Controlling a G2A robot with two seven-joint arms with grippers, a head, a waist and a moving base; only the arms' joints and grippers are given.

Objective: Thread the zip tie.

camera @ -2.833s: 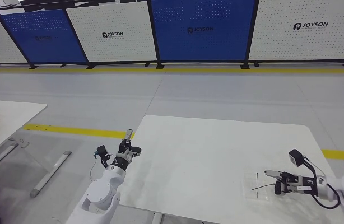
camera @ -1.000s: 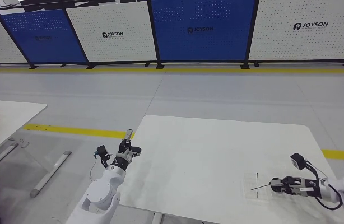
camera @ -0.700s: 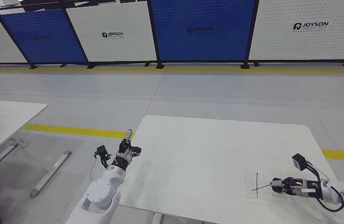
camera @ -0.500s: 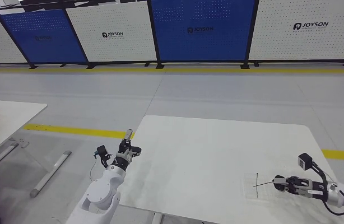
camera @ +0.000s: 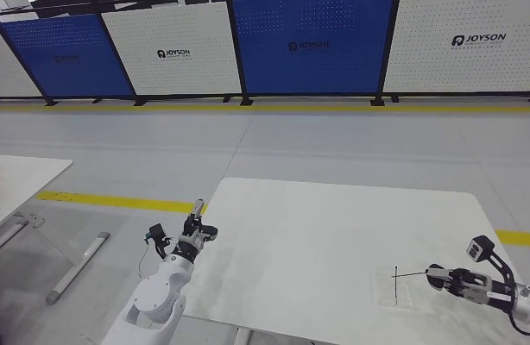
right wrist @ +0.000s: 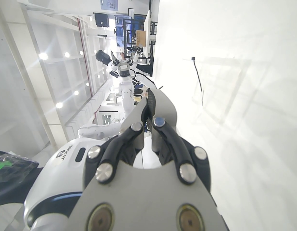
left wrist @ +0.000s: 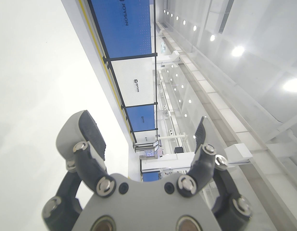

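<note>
Black zip tie (camera: 410, 275) pinched in closed right tool (right wrist: 149, 96) | left tool (left wrist: 142, 122) wide open, empty

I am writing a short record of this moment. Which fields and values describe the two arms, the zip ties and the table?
Table: white, rounded corners.
Left gripper: jaws open, empty, at the left edge of the table.
Right gripper: jaws shut on a zip tie, near the right edge of the table.
Other zip tie: black, held up by a clear stand, apart from both grippers.
Threading: not yet done.
</note>
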